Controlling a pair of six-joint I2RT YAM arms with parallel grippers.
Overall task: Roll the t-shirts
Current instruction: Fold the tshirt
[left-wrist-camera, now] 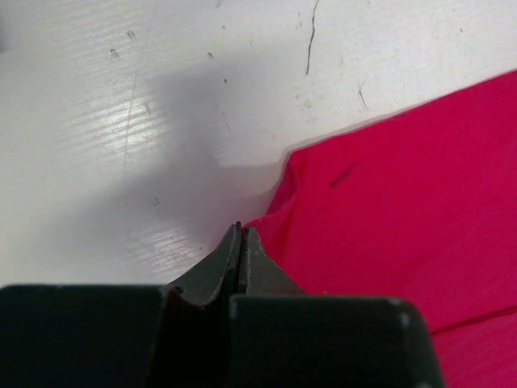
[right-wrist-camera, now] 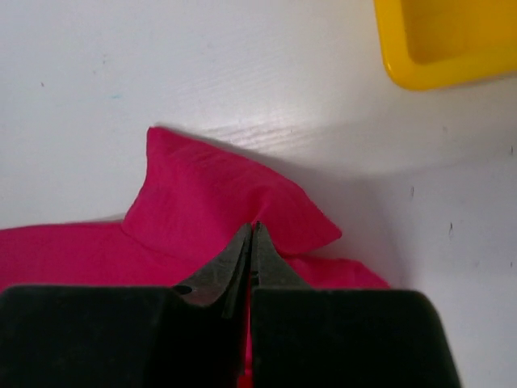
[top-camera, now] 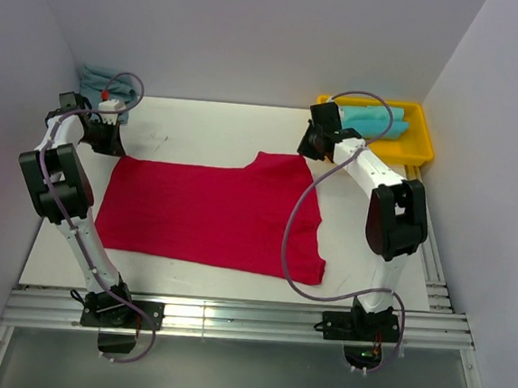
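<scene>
**Far corners of red shirt [top-camera: 212, 213] being pinched**

The red shirt is being held spread on the table [top-camera: 202, 121]. Its far edge is being pinched by the left fingers [left-wrist-camera: 229, 263] and right fingers [right-wrist-camera: 234, 259], each pair pressed together on cloth. Only thin edges are being gripped, so with an uneven pull one corner could be dropped and the roll skewed.

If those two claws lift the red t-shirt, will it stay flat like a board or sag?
Probably sag: the red t-shirt puckers into soft folds at the shut right gripper and left gripper. It looks thin and light, lying flat on the table, so it would likely drape between them.
</scene>
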